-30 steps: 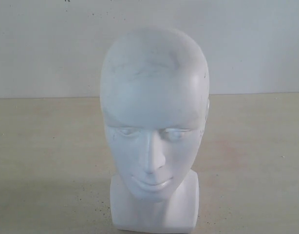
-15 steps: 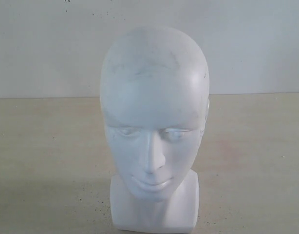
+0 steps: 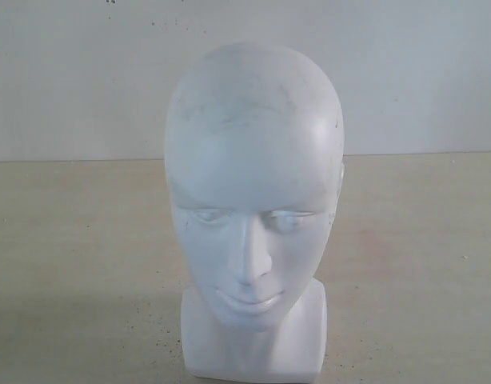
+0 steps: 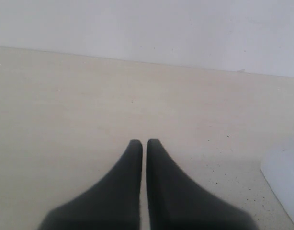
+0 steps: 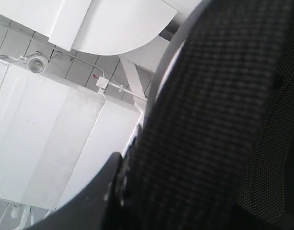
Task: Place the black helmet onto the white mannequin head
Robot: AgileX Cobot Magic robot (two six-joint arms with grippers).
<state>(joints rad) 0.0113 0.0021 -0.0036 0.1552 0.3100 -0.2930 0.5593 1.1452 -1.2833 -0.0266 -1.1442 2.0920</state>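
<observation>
Overall: we saw a bare mannequin head waiting on a table, while the helmet was up in the air with the right arm.
Mannequin: the white mannequin head (image 3: 253, 184) stood upright on its blocky neck base, close to the near edge of the beige table (image 3: 69, 240) and well clear of the far edge by the white wall (image 3: 69, 72). Its crown was uncovered.
Helmet: the black helmet (image 5: 214, 120) showed only in the right wrist view, where its woven black padding and a pale curved rim filled most of the frame against ceiling panels (image 5: 51, 120). It was absent from the exterior view.
Right arm: the right gripper (image 5: 119, 167) showed one dark finger lying against the helmet's rim, and the other finger was hidden. We judged it was clamped on the helmet, since the helmet hung aloft.
Left arm: the left gripper (image 4: 144, 143) hovered low over the table with its jaws drawn almost together, only a thin slit between them, and nothing in them. A white block, probably the neck base, sat just beside it.
Key relation: the head's long axis ran straight up, so we judged the helmet had to come down over the crown with its opening facing down. The right arm carried it, and the left was nearer the base. Which way the head lay from the helmet, we could not tell.
</observation>
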